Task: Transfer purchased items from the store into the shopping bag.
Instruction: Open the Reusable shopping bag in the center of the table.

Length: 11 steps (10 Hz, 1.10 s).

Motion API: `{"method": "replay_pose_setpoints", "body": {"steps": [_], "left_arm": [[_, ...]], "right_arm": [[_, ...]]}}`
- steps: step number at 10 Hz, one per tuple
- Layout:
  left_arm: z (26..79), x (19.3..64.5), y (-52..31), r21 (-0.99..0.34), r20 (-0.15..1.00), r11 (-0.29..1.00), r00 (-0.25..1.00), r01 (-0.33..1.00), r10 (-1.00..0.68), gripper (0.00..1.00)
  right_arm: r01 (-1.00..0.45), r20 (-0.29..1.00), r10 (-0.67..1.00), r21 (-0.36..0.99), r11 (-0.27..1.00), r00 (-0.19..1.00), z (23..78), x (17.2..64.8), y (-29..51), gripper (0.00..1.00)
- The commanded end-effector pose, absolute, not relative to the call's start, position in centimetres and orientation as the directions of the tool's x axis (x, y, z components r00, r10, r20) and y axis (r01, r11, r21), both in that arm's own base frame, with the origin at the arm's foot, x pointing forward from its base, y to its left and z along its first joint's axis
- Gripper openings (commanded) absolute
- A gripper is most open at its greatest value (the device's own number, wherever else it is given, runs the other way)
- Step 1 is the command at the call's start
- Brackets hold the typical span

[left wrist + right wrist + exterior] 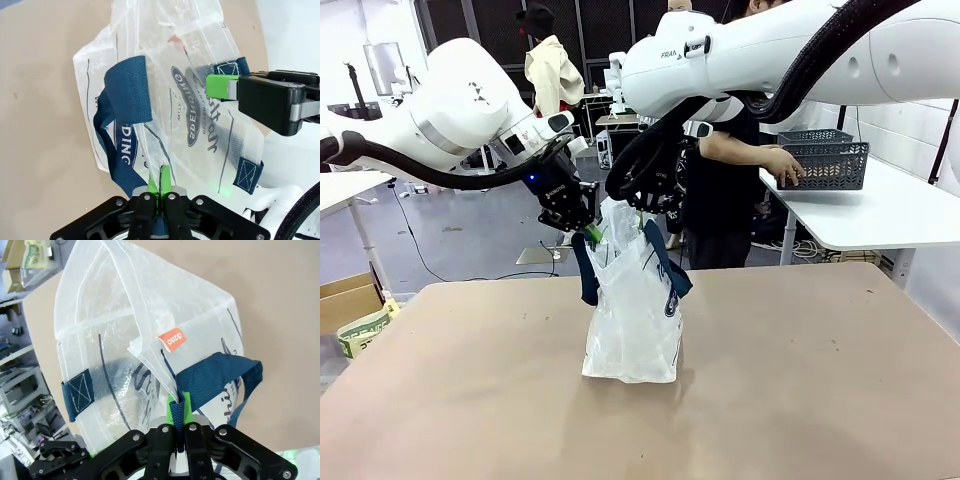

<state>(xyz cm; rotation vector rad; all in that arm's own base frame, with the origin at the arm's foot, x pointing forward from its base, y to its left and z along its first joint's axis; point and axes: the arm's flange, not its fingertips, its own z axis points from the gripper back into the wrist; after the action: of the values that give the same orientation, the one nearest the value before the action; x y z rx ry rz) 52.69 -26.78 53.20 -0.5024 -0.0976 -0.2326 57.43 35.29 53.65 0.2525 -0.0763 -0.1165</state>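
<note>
At the middle of the tabletop (800, 400) stands the shopping bag (635, 320), upright, its top edge held from both sides. The left end effector (588, 233) is pressed together on the clear rim. The right end effector (650, 222) pinches a navy strap (215, 372) at the opposite rim. The basket (832, 165) sits on a far tabletop (880, 215), under a person's hand (785, 170).

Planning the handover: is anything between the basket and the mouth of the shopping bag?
Partly. The left gripper and right gripper pinch the top edge of the shopping bag on either side, and the right arm hangs over it. The basket sits on a white side table, the person's hand on it.
</note>
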Motion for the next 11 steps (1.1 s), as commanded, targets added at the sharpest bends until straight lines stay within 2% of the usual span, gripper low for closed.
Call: {"method": "replay_pose_setpoints", "body": {"steps": [1,4,7,11], "left_arm": [[53.4,51.8,-25.0,-0.446,0.143,0.865,0.973,0.229,-0.184,0.0],[53.0,51.3,-22.3,-0.354,0.116,0.901,0.968,0.249,-0.222,0.0],[52.4,51.3,-19.9,-0.256,0.102,0.943,0.977,0.21,-0.19,0.0],[52.9,51.1,-17.8,-0.053,0.128,0.966,0.961,0.252,-0.244,0.0]], "right_arm": [[0.114,0.067,-0.129,0.19,0.975,0.989,54.0,56.1,34.1,0.0],[0.017,0.074,-0.019,0.035,0.999,0.997,54.9,55.6,31.2,0.0],[-0.105,0.057,0.106,-0.016,0.994,0.993,55.4,56.3,28.8,0.0],[-0.311,0.095,0.317,-0.066,0.948,0.944,55.7,58.0,27.3,0.0]]}}
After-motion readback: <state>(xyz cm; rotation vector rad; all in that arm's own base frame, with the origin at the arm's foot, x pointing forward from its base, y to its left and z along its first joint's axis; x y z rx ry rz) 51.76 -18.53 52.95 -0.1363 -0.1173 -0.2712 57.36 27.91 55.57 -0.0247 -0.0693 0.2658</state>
